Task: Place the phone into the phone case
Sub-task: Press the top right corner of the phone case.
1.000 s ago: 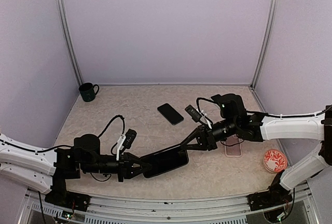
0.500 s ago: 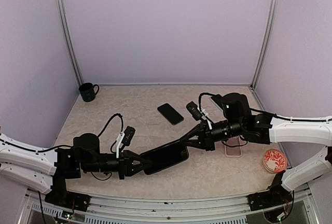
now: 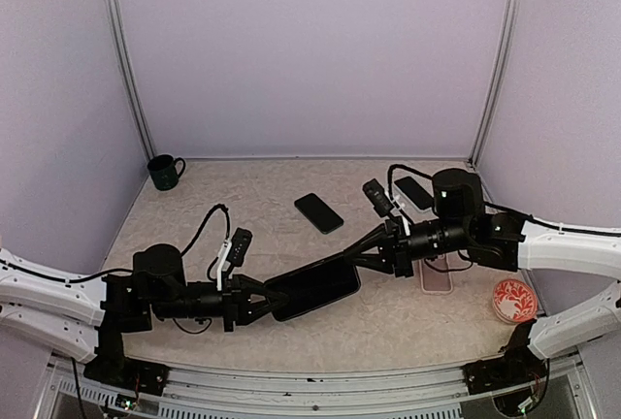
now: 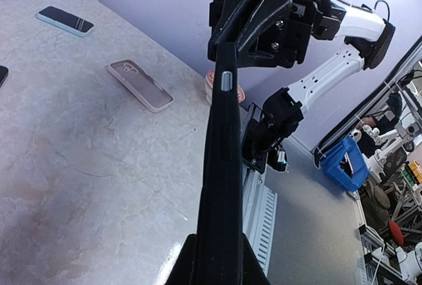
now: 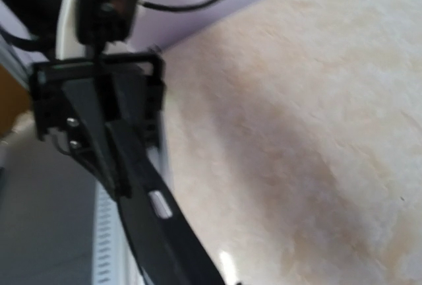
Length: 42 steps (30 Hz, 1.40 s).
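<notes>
You have the dark phone-shaped slab [image 3: 312,289] slung between both hands, lifted off the bench [image 3: 243,196]. Your left hand [image 3: 260,302] is clamped on its near-left end and your right hand [image 3: 363,262] is clamped on its far-right end. The long axis therefore runs straight from one hand to the other, on a diagonal across the bench. In the left wrist view the slab stands edge-on, with a side button facing the camera. You cannot tell whether it is a bare phone or one already sitting in a dark case. A pale case [image 3: 436,279] lies flat on the bench just beyond your right wrist, nearer the right arm, its length set across the slab's line. A second phone [image 3: 319,212] lies well apart, further back. I judge the coming move turns on that shared axis: neither hand is free, so any squeeze or seating has to act along the line between them
</notes>
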Tool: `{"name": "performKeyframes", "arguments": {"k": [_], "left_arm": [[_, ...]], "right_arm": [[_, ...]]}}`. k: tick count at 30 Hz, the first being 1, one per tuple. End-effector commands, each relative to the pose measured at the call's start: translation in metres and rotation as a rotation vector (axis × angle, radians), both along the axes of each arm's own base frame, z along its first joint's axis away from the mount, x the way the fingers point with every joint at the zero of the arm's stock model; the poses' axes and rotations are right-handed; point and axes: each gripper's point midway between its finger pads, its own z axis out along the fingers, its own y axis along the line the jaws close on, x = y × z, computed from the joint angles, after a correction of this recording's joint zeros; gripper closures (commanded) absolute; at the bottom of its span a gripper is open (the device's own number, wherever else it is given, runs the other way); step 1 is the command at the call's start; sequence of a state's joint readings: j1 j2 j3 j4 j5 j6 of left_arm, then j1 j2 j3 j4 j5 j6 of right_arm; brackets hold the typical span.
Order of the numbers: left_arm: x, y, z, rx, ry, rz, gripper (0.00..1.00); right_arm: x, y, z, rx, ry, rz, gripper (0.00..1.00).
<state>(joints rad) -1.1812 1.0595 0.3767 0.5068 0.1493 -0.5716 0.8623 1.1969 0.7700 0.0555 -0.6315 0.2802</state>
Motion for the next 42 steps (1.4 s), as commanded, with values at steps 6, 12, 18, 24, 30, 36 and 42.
{"name": "performKeyframes", "arguments": {"k": [6, 12, 18, 24, 30, 36, 42], "left_arm": [[0.012, 0.004, 0.016, -0.034, -0.026, 0.065, 1.00], [0.012, 0.007, 0.017, -0.043, -0.031, 0.068, 1.00], [0.011, 0.009, 0.017, -0.050, -0.033, 0.070, 1.00], [0.012, 0.011, 0.018, -0.054, -0.034, 0.077, 1.00], [0.012, 0.008, 0.014, -0.047, -0.025, 0.075, 1.00], [0.011, 0.005, 0.010, -0.046, -0.007, 0.063, 1.00], [0.009, 0.003, 0.006, -0.049, 0.006, 0.051, 1.00]], "right_arm": [[0.015, -0.031, 0.035, 0.115, 0.028, -0.041, 0.71], [0.014, -0.030, 0.024, 0.099, 0.067, -0.032, 0.48], [0.014, -0.024, -0.009, 0.047, 0.166, -0.009, 0.43], [0.010, -0.017, -0.030, 0.044, 0.228, 0.022, 0.41], [0.006, -0.001, -0.036, 0.023, 0.199, 0.041, 0.40], [0.021, 0.011, -0.037, -0.009, 0.140, -0.019, 0.40], [0.023, 0.020, -0.031, 0.010, 0.116, -0.001, 0.54]]}}
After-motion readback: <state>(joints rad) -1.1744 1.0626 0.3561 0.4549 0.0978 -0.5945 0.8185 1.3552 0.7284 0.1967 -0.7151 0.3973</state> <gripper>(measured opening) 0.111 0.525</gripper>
